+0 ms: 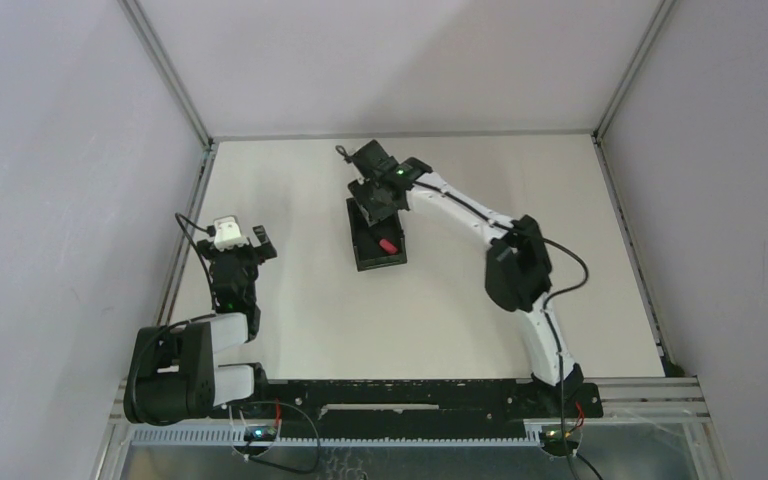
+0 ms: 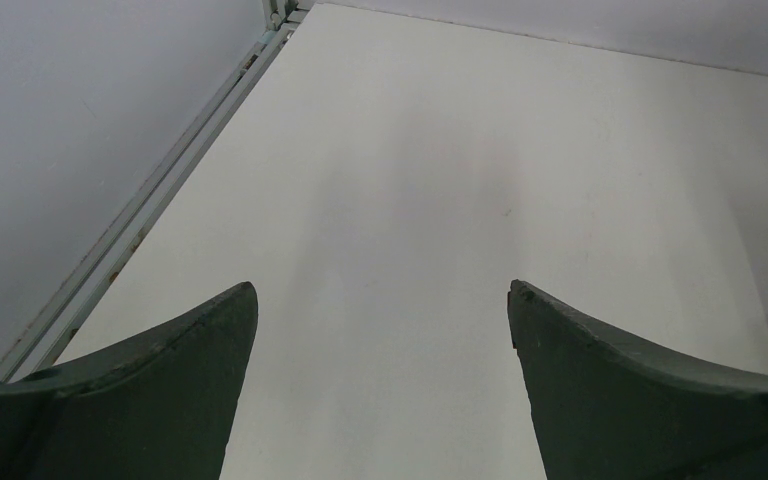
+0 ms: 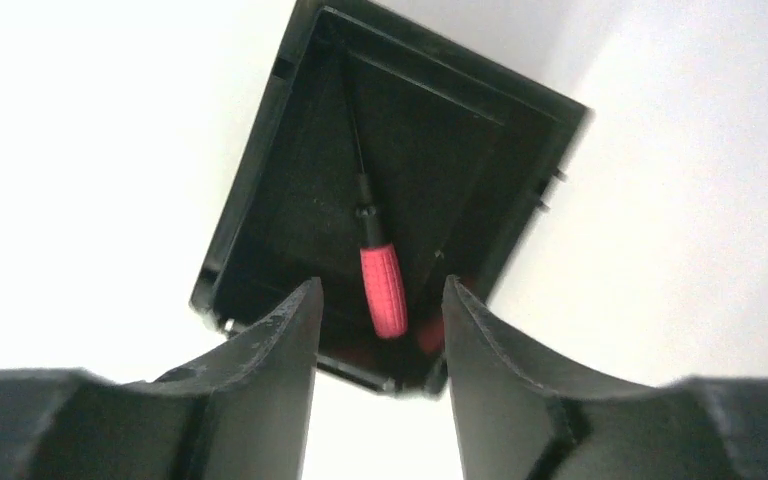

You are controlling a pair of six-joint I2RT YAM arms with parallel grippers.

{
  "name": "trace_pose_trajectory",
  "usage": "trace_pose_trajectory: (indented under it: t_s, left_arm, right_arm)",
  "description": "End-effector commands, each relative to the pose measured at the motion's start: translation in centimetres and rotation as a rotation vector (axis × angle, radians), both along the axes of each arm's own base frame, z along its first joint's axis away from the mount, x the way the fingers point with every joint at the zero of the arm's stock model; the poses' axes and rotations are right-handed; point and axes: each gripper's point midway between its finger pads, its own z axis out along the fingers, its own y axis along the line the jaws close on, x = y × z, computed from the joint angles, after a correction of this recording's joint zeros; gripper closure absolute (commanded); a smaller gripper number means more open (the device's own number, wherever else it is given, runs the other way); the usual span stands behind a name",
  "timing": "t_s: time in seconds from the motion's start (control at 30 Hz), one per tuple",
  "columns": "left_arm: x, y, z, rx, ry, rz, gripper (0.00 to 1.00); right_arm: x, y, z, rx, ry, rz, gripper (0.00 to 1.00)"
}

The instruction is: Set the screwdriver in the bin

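Over on the left, the left arm (image 1: 195,365) sits folded close to its base by the table's left edge, and the left gripper (image 1: 237,248) points away across the table (image 1: 480,300). From its wrist camera, the two dark fingers (image 2: 160,400) are spread wide, with only bare white table between them. That gripper holds nothing and is well apart from everything else.

Moving toward the middle, here's the bin (image 1: 363,252), a black open tray resting flat on the table. And the screwdriver (image 1: 386,244) lies inside it, its red handle a bright spot against the black floor, toward the bin's right wall.

The right wrist view gives the close look. The bin (image 3: 270,190) fills the middle of the picture, and the screwdriver (image 3: 382,285) lies on its floor, with the thin dark shaft running to the far corner and the red handle at the near end.

The right gripper (image 1: 373,203) hangs over the bin's far end. Its fingers (image 3: 270,360) stand apart, the handle shows in the gap between them, and neither one touches it — nothing is pinched.

On the right, the right arm (image 1: 515,262) reaches out from its base in a long bend to the bin.
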Motion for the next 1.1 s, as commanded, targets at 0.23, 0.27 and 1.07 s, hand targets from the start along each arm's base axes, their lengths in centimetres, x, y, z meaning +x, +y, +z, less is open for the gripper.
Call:
trace_pose_trajectory:
  t_s: [0.23,0.27,1.07]
  left_arm:
    - [0.5,0.0,1.5,0.019,-0.049,-0.002,0.0]
    - [0.5,0.0,1.5,0.019,-0.048,-0.003,0.0]
    - [0.5,0.0,1.5,0.019,-0.048,-0.003,0.0]
  right_arm:
    - [-4.4,-7.2,14.4,0.28,-0.308,-0.096,0.0]
    - [-4.8,-8.4,14.3,0.303,-0.321,-0.118,0.0]
    - [-12.8,-23.2,3.1,0.446,-0.455,-0.497,0.0]
